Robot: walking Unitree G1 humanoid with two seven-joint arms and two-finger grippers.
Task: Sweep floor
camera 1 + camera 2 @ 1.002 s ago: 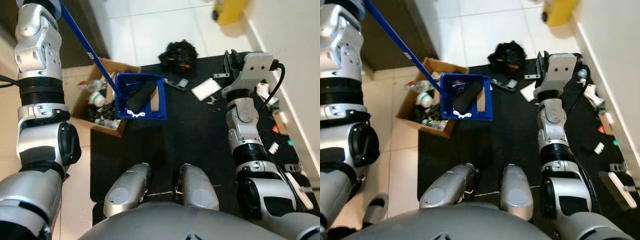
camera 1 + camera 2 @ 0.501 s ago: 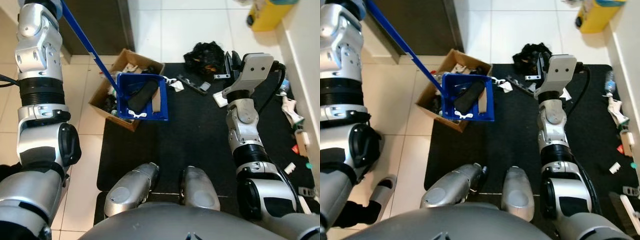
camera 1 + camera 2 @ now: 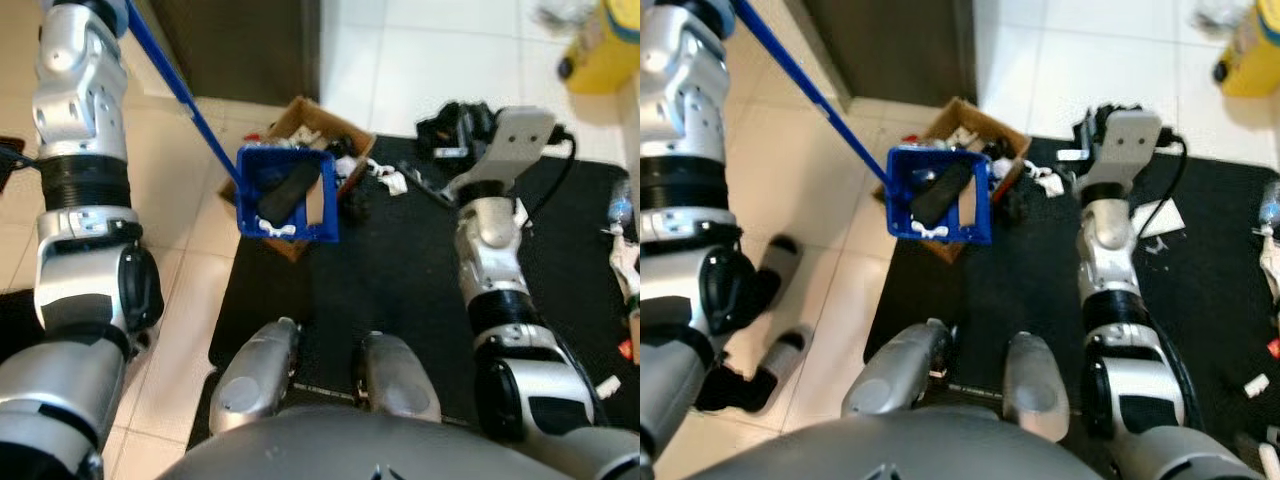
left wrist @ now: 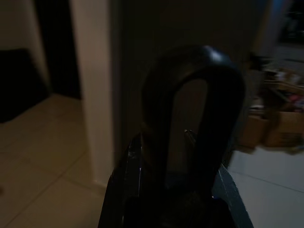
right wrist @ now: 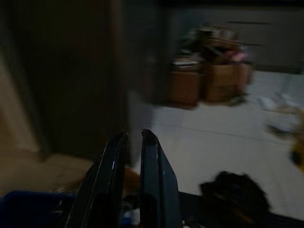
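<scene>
A blue dustpan point(image 3: 285, 195) hangs in the air over the edge of a black mat point(image 3: 420, 290). In it lie a black object, a brown piece and white scraps. Its long blue handle point(image 3: 170, 80) slants up to my raised left arm. In the left wrist view my left gripper point(image 4: 173, 161) is shut on a dark looped grip point(image 4: 199, 114). My right gripper point(image 3: 465, 125) is held out over the mat's far edge near a black bundle point(image 3: 440, 115). Its two fingers point(image 5: 114, 180) stand almost together with nothing between them.
An open cardboard box point(image 3: 325, 125) of rubbish sits just behind the dustpan. A dark cabinet point(image 3: 240, 45) stands beyond it. White litter point(image 3: 1160, 218) lies on the mat at right, with a yellow container point(image 3: 610, 50) at the far right. A person's slippered feet point(image 3: 780, 270) stand on the tiles to my left.
The whole picture has shifted, so the camera moved: box, mat and litter slid rightward and tiles with a person's feet came in at left. Dustpan and both arms keep their pose.
</scene>
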